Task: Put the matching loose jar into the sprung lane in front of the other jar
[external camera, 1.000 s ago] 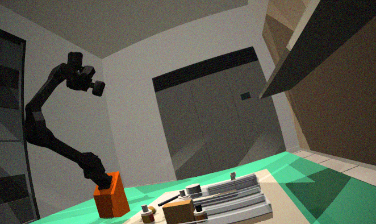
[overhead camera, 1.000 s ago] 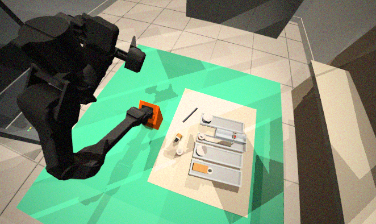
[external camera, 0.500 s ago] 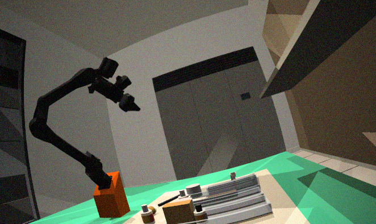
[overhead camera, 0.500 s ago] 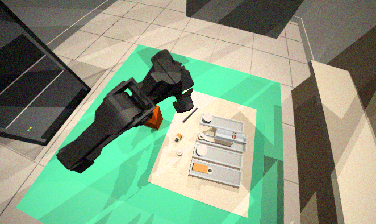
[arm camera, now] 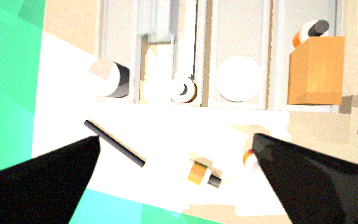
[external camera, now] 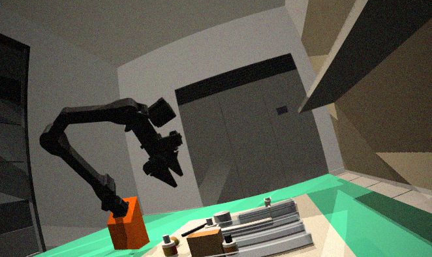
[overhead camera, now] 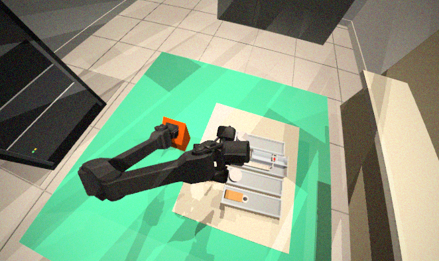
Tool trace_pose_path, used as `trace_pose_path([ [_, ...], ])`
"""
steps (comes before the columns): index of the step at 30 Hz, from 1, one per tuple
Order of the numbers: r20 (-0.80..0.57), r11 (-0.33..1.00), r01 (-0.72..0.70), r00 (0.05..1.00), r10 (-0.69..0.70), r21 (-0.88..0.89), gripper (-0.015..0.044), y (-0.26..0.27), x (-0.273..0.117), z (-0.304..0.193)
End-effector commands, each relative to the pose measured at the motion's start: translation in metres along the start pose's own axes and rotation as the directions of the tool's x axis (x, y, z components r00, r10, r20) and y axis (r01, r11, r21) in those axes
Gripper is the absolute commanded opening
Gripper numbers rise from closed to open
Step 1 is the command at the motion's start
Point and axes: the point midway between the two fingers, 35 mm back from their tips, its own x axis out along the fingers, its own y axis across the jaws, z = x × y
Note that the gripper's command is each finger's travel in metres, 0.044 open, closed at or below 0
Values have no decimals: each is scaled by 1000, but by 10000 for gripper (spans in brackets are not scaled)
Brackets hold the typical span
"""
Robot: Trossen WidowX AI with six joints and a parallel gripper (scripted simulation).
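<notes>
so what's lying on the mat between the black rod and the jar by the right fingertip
A small amber jar with a dark cap lies on its side between the black rod and the red-banded jar. The wrist view shows it.
</notes>
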Motion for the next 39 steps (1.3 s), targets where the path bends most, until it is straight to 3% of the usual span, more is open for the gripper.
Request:
trace_pose_path([
  [1, -166, 981, 189, 970, -179, 40, 440, -54, 40, -32],
  [6, -300, 950, 311, 910, -286, 37, 440, -91, 61, -63],
  [13, -301, 950, 311, 910, -286, 36, 440, -90, 59, -70],
  [18, -301, 949, 312, 909, -288, 36, 440, -98, 85, -80],
  [39, -301, 950, 311, 910, -286, 35, 440, -106, 110, -89],
])
